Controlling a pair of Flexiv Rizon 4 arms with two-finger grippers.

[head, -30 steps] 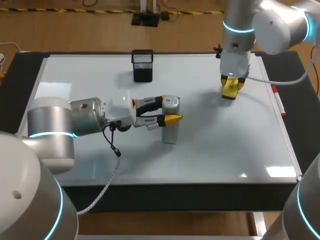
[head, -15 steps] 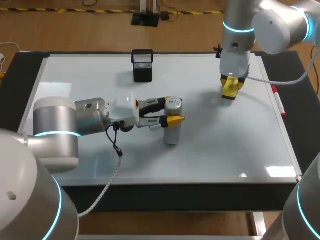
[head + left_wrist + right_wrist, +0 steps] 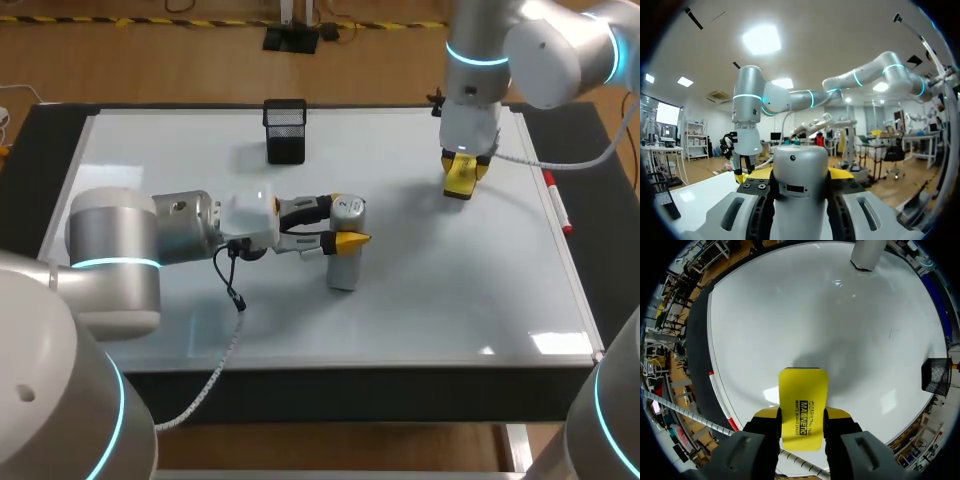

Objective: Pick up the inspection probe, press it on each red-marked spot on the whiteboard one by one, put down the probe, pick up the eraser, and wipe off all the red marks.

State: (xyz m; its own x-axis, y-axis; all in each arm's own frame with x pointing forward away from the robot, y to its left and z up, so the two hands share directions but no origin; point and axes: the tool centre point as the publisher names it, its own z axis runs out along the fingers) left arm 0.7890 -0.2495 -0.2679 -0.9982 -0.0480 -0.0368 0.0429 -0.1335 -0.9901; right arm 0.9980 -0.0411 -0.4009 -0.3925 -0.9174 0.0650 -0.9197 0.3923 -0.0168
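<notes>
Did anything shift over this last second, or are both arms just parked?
The left gripper, shut on the inspection probe, lowered it a little and slightly to the right over the whiteboard, then settled; the probe stayed upright. The right gripper kept the yellow eraser clamped in the same spot, and the black mesh holder did not move.

The eraser (image 3: pixel 803 407) is yellow with black print, the probe (image 3: pixel 341 268) silver-grey, the mesh basket (image 3: pixel 285 130) black, the whiteboard (image 3: pixel 450 290) white.
</notes>
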